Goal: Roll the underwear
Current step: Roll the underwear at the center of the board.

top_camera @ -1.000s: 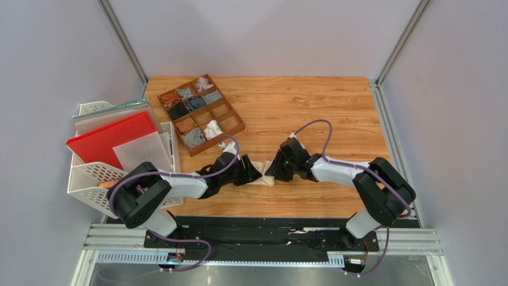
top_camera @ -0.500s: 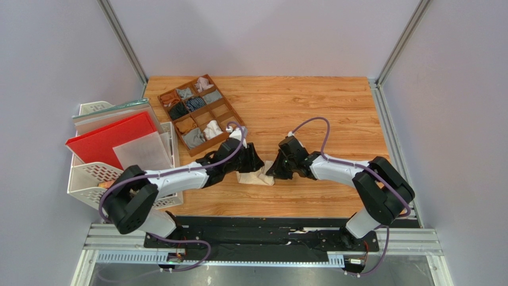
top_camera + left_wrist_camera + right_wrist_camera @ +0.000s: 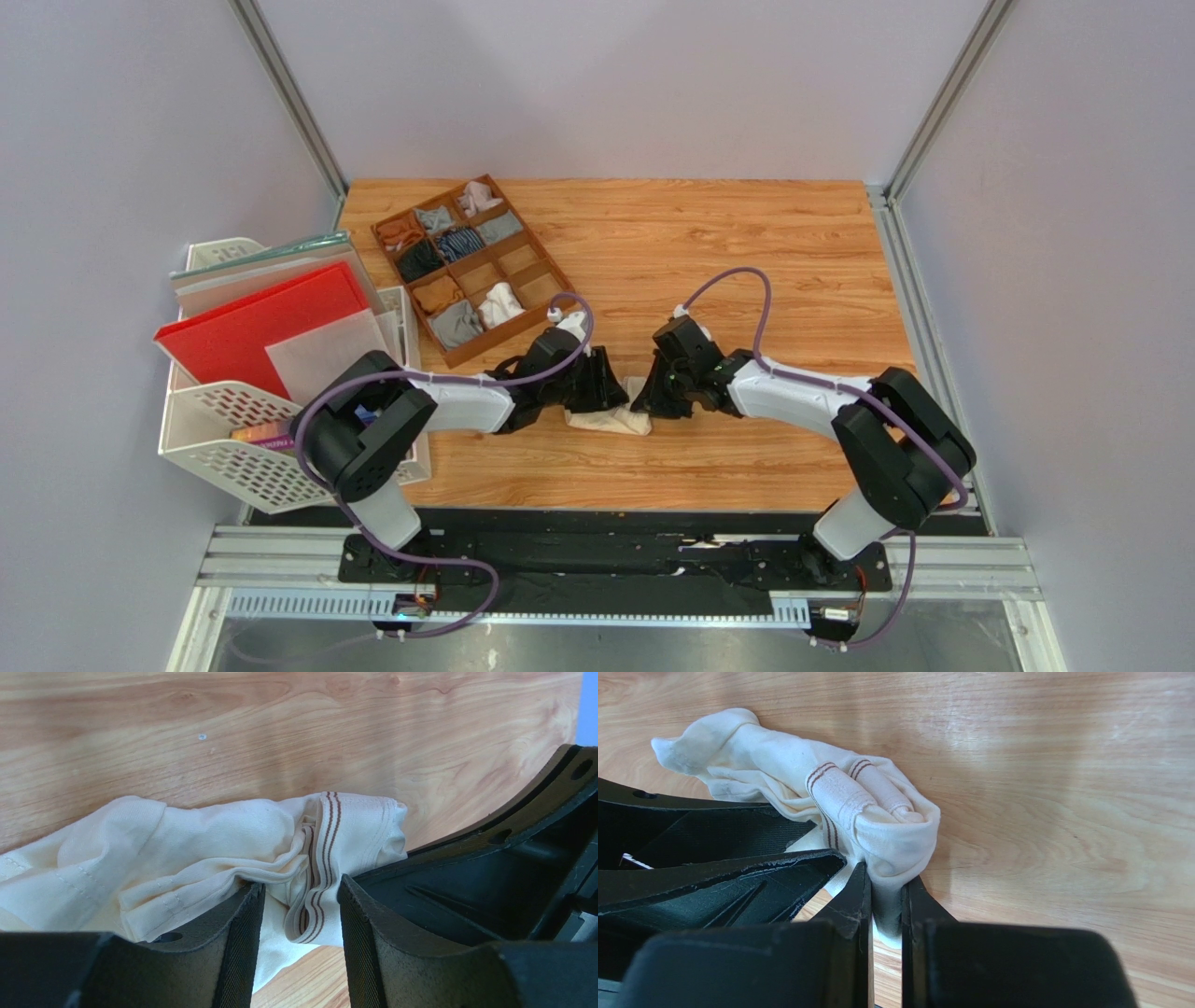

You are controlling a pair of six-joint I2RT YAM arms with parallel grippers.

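The cream-beige underwear (image 3: 606, 419) lies bunched on the wooden table between my two grippers. Its brown-striped waistband shows in the left wrist view (image 3: 319, 847) and the right wrist view (image 3: 840, 794). My left gripper (image 3: 603, 384) sits at the cloth's left end. Its jaws (image 3: 300, 887) stand apart with a fold of waistband loose between them. My right gripper (image 3: 650, 399) is at the right end, shut (image 3: 885, 876) on a pinched fold of the underwear. I cannot make out white briefs with lettering.
A brown wooden organizer tray (image 3: 543, 263) with small rolled garments, one of them white (image 3: 500, 303), stands at the back left, just behind my left gripper. A white rack (image 3: 211, 420) with a red folder (image 3: 253, 329) stands off the table's left edge.
My left gripper has moved away from the near edge and a little right, along the cloth. The underwear has bunched tighter. My right gripper has barely moved, and has just closed on the cloth.
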